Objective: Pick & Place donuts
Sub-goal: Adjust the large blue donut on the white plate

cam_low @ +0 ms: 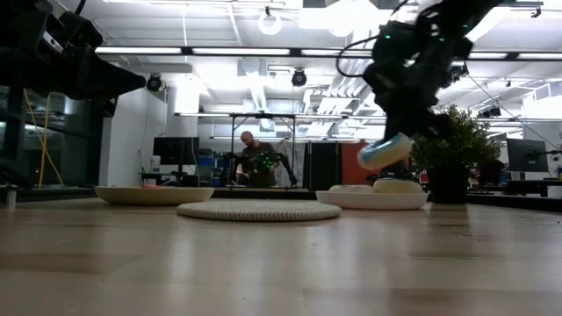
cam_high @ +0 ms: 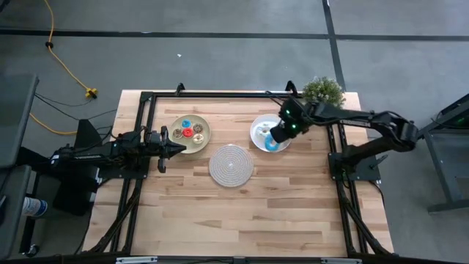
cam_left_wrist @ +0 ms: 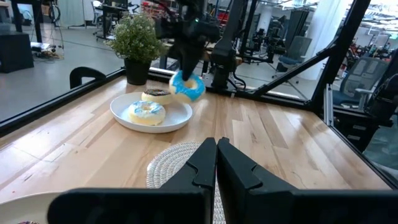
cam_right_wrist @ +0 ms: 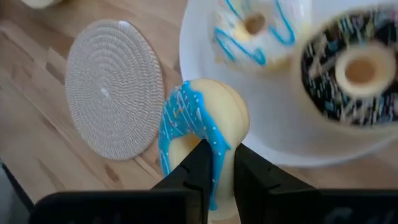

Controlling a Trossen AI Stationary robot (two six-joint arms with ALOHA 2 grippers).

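Two arms are in my view above the desk (cam_high: pixel 242 213). On my left, the left end effector (cam_high: pixel 165 149) hovers beside the tan plate (cam_high: pixel 204 141), fingers pressed together and holding nothing; that plate carries several small donuts (cam_high: pixel 193 133). Next comes the woven round mat (cam_high: pixel 231 164), lying bare at centre. Further right, the white plate (cam_high: pixel 258 134) holds a white donut with blue stripes (cam_right_wrist: pixel 255 31) and a chocolate donut (cam_right_wrist: pixel 351 68). Above its near rim, the right end effector (cam_right_wrist: pixel 217 155) pinches a blue-iced donut (cam_right_wrist: pixel 199 127), lifted clear of the plate. I can read no labels or writing anywhere.
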